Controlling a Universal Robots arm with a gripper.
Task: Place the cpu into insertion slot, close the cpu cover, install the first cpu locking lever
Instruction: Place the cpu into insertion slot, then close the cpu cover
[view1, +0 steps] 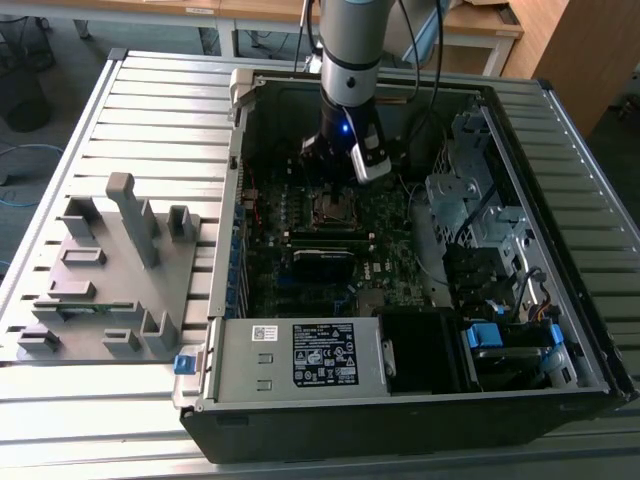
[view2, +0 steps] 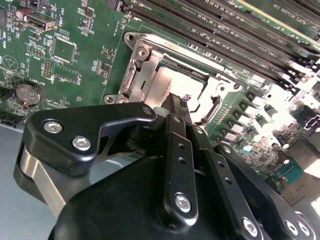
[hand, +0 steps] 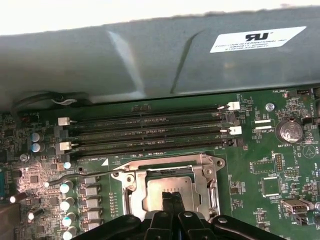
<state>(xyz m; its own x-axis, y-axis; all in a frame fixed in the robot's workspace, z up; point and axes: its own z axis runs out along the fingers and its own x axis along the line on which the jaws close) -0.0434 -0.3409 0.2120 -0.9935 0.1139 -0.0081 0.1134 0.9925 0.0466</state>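
Gripper (view2: 176, 101) sits low inside the open computer case (view1: 400, 425), directly over the insertion slot (view1: 334, 208). The arm (view1: 352, 50) comes straight down into the case.

Fingers (hand: 168, 206) are pressed together at the tips with no gap visible in either wrist view. They are clenched, and nothing can be made out pinched between them.

The cpu (hand: 161, 189) lies seated in the slot immediately under and just ahead of the fingertips. Its dull silver top shows through a square window, and the fingertips look to be at or just above that surface — contact cannot be confirmed.

The cpu cover (hand: 136, 192) lies flat around the chip, framing it on all sides, and its silvery plate also shows in the second wrist view (view2: 149, 75).

A thin metal rod (hand: 82, 174) runs along the board off one corner of the socket, beside the gripper. Whether it is latched cannot be told.

Beyond the fingertips run the long black memory slots (hand: 150, 132), parallel to the socket edge, with the grey case wall (hand: 150, 60) behind them. A coin battery (hand: 289, 131) sits off to one side, well apart from the fingers.

In the exterior view a grey fixture tray (view1: 110, 270) rests on the slatted table (view1: 150, 100) — far from the gripper, on the exterior view's left, outside the case.
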